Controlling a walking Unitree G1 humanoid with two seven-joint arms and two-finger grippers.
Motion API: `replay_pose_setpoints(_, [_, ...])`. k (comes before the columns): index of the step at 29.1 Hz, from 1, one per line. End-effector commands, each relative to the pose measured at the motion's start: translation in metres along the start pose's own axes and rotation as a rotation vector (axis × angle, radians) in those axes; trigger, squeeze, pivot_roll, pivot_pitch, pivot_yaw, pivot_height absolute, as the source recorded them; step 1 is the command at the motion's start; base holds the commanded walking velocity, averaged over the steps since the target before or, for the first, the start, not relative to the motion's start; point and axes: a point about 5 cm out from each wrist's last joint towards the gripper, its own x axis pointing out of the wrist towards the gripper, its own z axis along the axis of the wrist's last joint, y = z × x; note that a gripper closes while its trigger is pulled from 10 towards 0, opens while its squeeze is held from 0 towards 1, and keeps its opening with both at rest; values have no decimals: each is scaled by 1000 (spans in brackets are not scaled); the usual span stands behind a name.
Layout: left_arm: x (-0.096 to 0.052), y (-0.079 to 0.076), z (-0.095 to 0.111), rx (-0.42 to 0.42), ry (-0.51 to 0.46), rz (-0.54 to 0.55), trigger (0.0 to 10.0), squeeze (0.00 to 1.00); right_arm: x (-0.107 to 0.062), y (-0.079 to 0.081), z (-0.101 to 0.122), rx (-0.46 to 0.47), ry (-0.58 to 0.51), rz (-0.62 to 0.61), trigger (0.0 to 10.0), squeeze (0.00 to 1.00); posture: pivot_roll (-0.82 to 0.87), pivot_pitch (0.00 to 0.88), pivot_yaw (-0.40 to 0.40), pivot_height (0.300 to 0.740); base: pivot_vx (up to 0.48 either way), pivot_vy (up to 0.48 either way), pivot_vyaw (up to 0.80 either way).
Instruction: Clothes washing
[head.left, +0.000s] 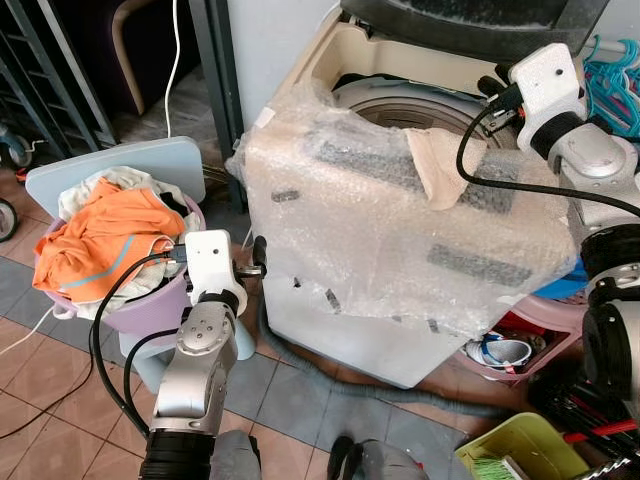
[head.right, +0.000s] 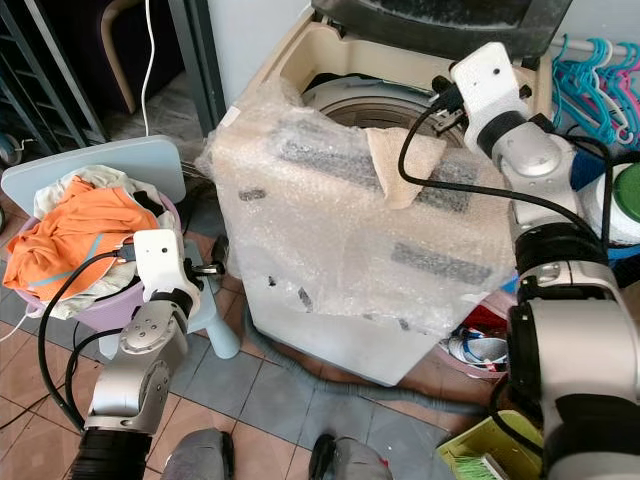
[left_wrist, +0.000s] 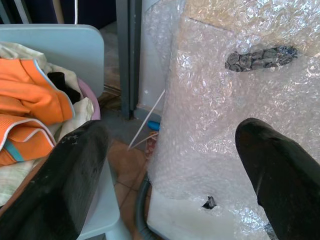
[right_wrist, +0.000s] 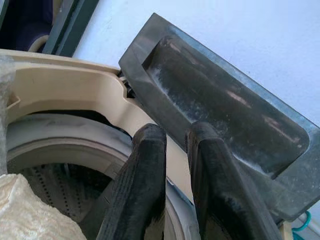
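Observation:
A top-loading washing machine (head.left: 400, 250) wrapped in bubble wrap stands with its dark lid (right_wrist: 215, 110) raised and its drum (head.left: 420, 105) exposed. A cream cloth (head.left: 437, 165) hangs over the front rim, half inside. My right gripper (right_wrist: 175, 132) hovers over the drum's back right rim, below the lid, slightly open. To the left, a purple basket (head.left: 150, 305) holds an orange garment (head.left: 105, 240) and pale clothes. My left gripper (left_wrist: 170, 150) is low between the basket and the machine's side, open and empty.
The basket rests on a light blue stool (head.left: 130, 165). A grey hose (head.left: 330, 375) runs along the tiled floor under the machine. A pink basin (head.left: 520, 340), a yellow-green bin (head.left: 520, 450) and teal hangers (head.left: 610, 80) crowd the right side. A dark metal post (head.left: 215, 80) stands behind.

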Motion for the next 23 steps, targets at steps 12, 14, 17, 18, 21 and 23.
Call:
replay_pose_setpoints(12, [-1, -2, -7, -16, 22, -11, 10000, 0, -45, 41, -6, 308, -109, 293, 10000, 0, 21, 55, -26, 740, 0, 0, 0])
replay_pose_setpoints(14, [1, -3, -5, -15, 16, -15, 10000, 0, -51, 51, -2, 332, -118, 382, 10000, 0, 18, 54, -24, 740, 0, 0, 0])
replay_pose_setpoints(17, [4, -3, -2, -17, 6, -12, 10000, 0, -56, 64, 5, 386, -129, 487, 10000, 0, 20, 56, -31, 740, 0, 0, 0])
replay_pose_setpoints(18, [6, -4, -1, -23, 0, -10, 10000, 0, -56, 73, 6, 404, -120, 526, 10000, 0, 20, 62, -31, 740, 0, 0, 0])
replay_pose_setpoints(21, [4, -4, 3, -48, -23, 10, 10000, 0, -48, 92, 7, 418, -101, 481, 10000, 0, 30, 58, -32, 740, 0, 0, 0])
replay_pose_setpoints(23, [4, -4, 4, -57, -25, 14, 10000, 0, -47, 102, 7, 424, -84, 454, 10000, 0, 33, 59, -31, 740, 0, 0, 0])
